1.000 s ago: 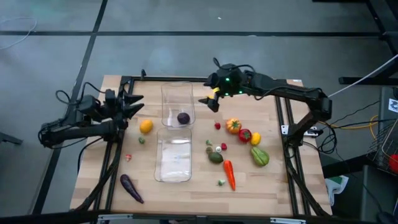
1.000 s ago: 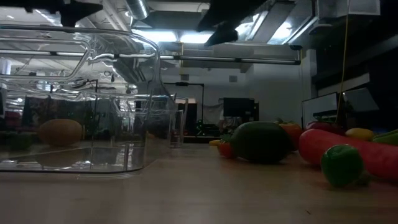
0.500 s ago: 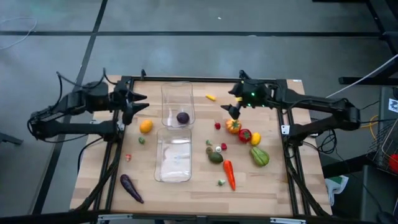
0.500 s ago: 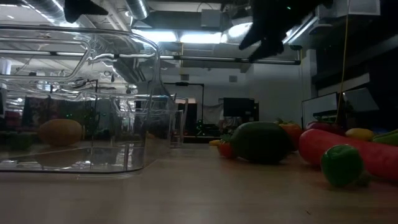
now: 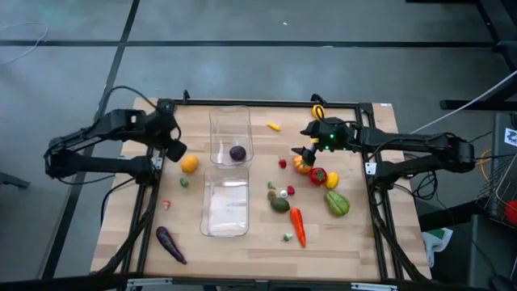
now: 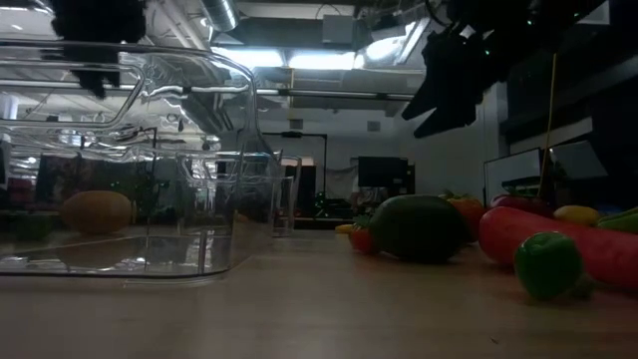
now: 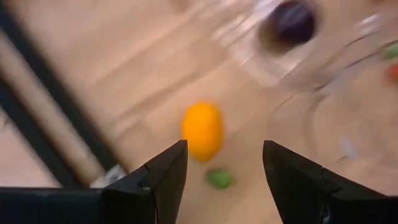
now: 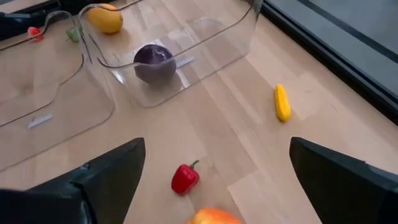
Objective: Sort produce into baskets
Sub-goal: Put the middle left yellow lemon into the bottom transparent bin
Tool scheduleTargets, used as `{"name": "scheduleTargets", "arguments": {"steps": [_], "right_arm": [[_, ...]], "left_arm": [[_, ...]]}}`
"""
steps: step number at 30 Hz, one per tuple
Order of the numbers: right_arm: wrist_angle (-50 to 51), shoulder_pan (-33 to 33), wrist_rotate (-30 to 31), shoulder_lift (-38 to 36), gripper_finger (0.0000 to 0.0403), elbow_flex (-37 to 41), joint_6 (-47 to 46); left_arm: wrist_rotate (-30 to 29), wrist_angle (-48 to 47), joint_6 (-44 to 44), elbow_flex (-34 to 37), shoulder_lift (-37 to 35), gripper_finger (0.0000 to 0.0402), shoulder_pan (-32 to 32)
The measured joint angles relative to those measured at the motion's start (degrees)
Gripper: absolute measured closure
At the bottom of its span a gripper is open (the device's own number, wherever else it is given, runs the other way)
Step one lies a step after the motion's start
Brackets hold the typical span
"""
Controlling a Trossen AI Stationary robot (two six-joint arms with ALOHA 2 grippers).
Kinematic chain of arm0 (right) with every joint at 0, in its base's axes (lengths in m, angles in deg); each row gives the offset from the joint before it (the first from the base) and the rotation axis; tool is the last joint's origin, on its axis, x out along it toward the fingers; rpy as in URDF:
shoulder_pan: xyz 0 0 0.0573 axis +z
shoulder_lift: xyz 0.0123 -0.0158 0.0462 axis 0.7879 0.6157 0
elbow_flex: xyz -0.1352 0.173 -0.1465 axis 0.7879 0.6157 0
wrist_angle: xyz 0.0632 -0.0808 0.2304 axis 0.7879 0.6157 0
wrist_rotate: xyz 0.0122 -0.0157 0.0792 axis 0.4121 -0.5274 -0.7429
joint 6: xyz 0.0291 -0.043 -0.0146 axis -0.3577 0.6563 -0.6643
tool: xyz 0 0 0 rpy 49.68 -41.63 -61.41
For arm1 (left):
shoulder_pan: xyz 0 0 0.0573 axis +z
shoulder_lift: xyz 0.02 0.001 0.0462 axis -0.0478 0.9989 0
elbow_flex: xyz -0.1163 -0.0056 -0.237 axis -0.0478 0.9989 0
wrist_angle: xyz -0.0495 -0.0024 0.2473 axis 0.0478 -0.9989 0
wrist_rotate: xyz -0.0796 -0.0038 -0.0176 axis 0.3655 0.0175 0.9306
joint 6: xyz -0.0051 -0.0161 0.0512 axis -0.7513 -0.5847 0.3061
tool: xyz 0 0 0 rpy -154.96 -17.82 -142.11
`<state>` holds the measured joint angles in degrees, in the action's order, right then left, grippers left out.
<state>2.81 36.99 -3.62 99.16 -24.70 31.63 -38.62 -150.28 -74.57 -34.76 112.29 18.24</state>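
Observation:
Two clear bins lie end to end mid-table: the far bin (image 5: 230, 129) holds a purple round fruit (image 5: 237, 153), the near bin (image 5: 226, 202) holds nothing. My left gripper (image 5: 175, 149) is open above the table beside an orange lemon (image 5: 189, 164), which shows just beyond the fingers in the left wrist view (image 7: 202, 130). My right gripper (image 5: 305, 153) is open over an orange pepper (image 5: 303, 164), whose top shows in the right wrist view (image 8: 214, 216). A small yellow piece (image 5: 275, 126) lies on the table right of the far bin.
Right of the bins lie a small red pepper (image 8: 185, 177), a red pepper (image 5: 317, 175), a yellow piece (image 5: 331, 179), a green fruit (image 5: 338, 202), an avocado (image 5: 279, 204) and a carrot (image 5: 297, 226). An aubergine (image 5: 170, 244) lies near left. Small pieces lie at the left (image 5: 183, 183).
My right gripper has gone from beside the far bin toward the table's right and near side, to above the orange pepper; the yellow piece that was beneath its fingers still lies on the table. My left gripper has tipped downward toward the orange lemon.

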Motion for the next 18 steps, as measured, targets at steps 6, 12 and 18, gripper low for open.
{"name": "scheduleTargets", "arguments": {"steps": [6, 12, 18], "right_arm": [[0.1, 0.0, 0.0, 0.0, 0.0008, 0.1, 0.5], [0.1, 0.0, -0.1, 0.0, 0.0008, 0.1, 1.6], [0.5, 0.0, -1.1, 0.0, 0.0008, 0.1, 1.7]], "left_arm": [[0.5, 0.0, -1.6, 4.4, 4.5, 0.0198, 1.3], [3.6, 4.3, -0.8, 8.6, 8.6, 0.0198, 2.2], [4.2, 8.2, 0.4, 10.6, 12.4, 0.0198, 2.4]]}}
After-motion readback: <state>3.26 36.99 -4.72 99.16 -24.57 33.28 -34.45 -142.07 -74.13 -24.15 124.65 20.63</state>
